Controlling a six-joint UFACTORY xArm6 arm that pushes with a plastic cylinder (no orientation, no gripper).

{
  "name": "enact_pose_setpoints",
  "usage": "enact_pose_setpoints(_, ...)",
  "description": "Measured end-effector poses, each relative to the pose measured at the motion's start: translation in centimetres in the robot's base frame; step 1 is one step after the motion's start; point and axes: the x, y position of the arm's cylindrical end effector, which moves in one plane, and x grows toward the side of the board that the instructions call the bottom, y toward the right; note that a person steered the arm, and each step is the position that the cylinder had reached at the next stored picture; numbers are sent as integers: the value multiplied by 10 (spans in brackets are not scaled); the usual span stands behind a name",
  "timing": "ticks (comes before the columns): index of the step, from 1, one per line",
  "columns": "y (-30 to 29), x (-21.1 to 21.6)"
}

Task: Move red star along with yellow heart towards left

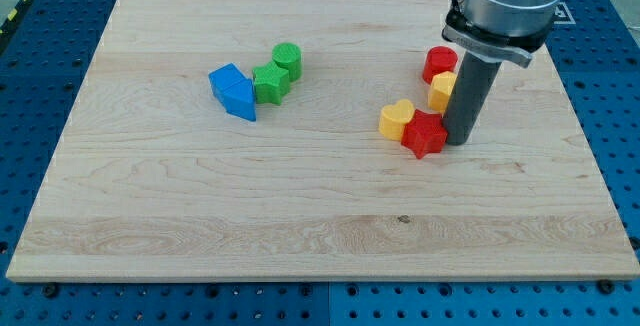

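The red star [424, 134] lies right of the board's middle. The yellow heart [396, 119] touches its upper left side. My tip [458, 141] stands right against the red star's right side, on the side away from the heart. A second yellow block [441, 90] sits just above the star, partly hidden by the rod. A red cylinder [438, 64] stands above that.
A blue block [233, 91], a green star [270, 82] and a green cylinder [287, 60] cluster at the view's upper left of centre. The wooden board [200, 216] is ringed by a blue perforated table. The arm's grey body [508, 6] hangs over the upper right.
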Motion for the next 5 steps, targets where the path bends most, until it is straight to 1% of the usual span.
enact_pose_setpoints(1,-4,29)
enact_pose_setpoints(2,-39,27)
enact_pose_setpoints(3,-48,4)
enact_pose_setpoints(5,-28,-30)
